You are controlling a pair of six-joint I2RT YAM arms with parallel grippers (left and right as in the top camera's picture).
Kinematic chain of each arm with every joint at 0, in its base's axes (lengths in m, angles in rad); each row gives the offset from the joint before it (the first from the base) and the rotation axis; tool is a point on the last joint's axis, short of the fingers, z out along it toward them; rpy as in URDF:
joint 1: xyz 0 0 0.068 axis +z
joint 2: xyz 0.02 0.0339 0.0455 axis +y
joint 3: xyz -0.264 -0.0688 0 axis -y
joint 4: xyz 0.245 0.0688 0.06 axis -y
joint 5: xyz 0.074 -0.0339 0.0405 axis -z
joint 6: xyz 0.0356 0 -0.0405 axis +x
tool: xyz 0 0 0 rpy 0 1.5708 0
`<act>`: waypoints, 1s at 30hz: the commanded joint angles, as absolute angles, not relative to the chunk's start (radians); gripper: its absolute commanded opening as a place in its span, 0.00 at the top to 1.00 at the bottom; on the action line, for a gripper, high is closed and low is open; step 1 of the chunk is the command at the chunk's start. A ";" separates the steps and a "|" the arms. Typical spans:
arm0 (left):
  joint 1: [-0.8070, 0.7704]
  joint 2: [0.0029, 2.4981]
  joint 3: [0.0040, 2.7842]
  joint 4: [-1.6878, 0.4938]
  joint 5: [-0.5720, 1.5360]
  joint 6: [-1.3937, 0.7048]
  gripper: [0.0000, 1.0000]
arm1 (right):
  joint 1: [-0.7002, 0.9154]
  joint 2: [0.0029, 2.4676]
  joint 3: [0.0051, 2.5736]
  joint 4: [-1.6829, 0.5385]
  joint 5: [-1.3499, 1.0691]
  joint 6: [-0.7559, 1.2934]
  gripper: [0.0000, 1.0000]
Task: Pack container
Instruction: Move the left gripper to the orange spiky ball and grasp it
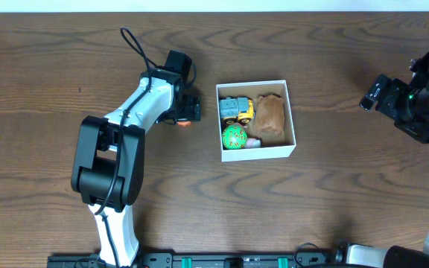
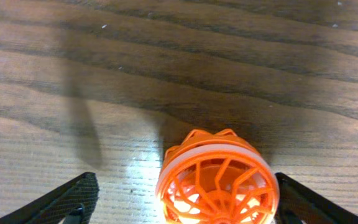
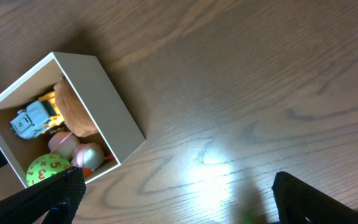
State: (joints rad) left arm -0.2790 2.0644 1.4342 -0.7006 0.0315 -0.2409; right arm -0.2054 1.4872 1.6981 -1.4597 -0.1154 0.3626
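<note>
Brown counter [image 1: 334, 201] holds the box [image 1: 259, 155] mid-frame, toys [image 1: 235, 136] inside. Left claw [image 1: 188, 108] is spread around an orange ball [image 2: 216, 186] just left of it, ready to grab. Right claw [image 3: 179, 180] hangs released at the right edge.

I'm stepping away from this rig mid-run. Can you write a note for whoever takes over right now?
Left gripper: open, with a finger on either side of the orange lattice ball, which sits on the table beside the container. It is not yet clamped.
Right gripper: open and empty, off to the container's other side.
Done: the toy truck, brown plush, green ball and a pink piece are in the container.
Left: probably close on the orange ball, lift it and drop it in.
</note>
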 commanded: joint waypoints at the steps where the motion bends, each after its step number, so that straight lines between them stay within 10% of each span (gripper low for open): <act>1: -0.289 2.073 1.429 -0.697 0.045 -0.205 0.15 | -0.208 1.468 1.698 -1.464 -0.109 0.351 0.01; 30: -0.339 2.116 1.429 -0.690 0.041 -0.112 0.32 | -0.208 1.468 1.698 -1.480 -0.101 0.340 0.01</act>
